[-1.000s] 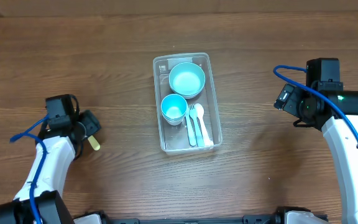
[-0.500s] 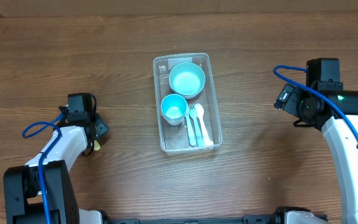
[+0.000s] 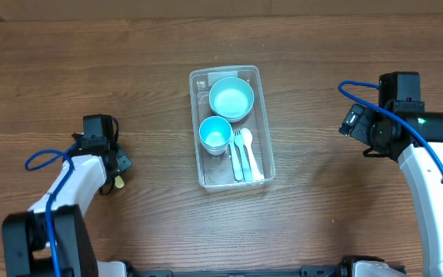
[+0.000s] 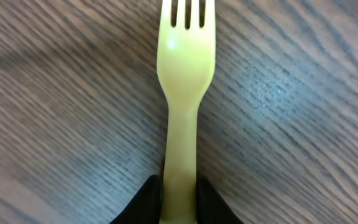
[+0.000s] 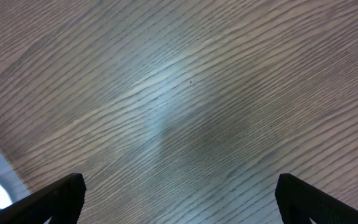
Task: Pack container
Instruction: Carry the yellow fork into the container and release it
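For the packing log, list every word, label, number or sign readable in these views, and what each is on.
No readable text in any view.
Clear tub, blue bowl, cup: no print visible.
Yellow fork in the left pincer: plain, no marking.
Faint patch in the tub's far-left corner: too small to tell whether it is lettering.
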`<move>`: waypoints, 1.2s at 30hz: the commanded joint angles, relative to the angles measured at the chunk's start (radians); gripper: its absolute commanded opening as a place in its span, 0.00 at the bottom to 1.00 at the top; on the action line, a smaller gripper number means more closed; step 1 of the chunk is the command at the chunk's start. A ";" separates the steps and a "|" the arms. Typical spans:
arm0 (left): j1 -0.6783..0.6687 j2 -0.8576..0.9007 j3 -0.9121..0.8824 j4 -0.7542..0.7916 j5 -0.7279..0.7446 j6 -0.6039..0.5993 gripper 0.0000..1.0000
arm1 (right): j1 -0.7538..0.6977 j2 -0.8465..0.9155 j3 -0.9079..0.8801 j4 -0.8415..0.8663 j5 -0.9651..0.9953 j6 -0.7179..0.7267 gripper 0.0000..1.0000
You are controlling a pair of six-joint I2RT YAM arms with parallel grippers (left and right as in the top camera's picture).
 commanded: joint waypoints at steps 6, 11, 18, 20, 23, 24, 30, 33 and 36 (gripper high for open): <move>0.000 -0.296 0.031 -0.029 0.183 0.035 0.16 | -0.001 -0.022 0.022 0.005 0.007 -0.005 1.00; -0.144 -0.433 0.077 -0.067 0.303 0.008 0.15 | -0.001 -0.022 0.022 0.005 0.007 -0.005 1.00; -0.513 -0.447 0.269 -0.081 0.317 -0.116 0.16 | -0.001 -0.022 0.022 0.005 0.007 -0.005 1.00; -0.573 -0.445 0.278 -0.051 0.315 -0.143 0.16 | -0.001 -0.022 0.022 0.005 0.007 -0.005 1.00; -0.663 -0.403 0.278 -0.006 0.316 -0.192 0.16 | -0.001 -0.022 0.022 0.005 0.007 -0.005 1.00; -0.696 -0.368 0.278 0.014 0.316 -0.196 0.16 | -0.001 -0.022 0.022 0.005 0.007 -0.005 1.00; -0.821 -0.222 0.279 0.142 0.315 -0.222 0.15 | -0.001 -0.022 0.022 0.005 0.007 -0.005 1.00; -0.851 -0.183 0.279 0.163 0.265 -0.221 0.16 | -0.001 -0.022 0.022 0.005 0.007 -0.005 1.00; -0.853 -0.180 0.279 0.163 0.256 -0.219 0.31 | -0.001 -0.022 0.022 0.005 0.007 -0.005 1.00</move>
